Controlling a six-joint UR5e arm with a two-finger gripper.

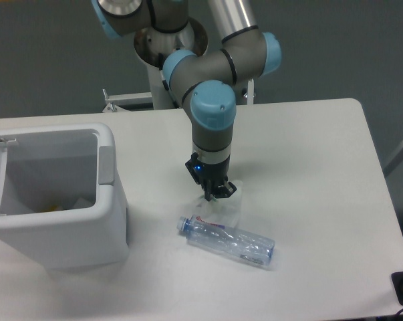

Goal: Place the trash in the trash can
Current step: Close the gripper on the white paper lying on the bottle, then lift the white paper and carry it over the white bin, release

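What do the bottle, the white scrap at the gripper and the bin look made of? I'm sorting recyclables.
Bottle: clear thin plastic, glossy, dented, blue cap. White scrap: likely soft paper or tissue, matte and crumpled, under the gripper. Bin: smooth white moulded plastic, rounded corners, greyish inside.

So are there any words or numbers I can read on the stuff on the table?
Plastic bottle: red lettering on its label near the blue cap, too small and blurred to read.
Trash can: no text visible.
Napkin, held by the gripper: no text visible.
Nothing else shows readable text.
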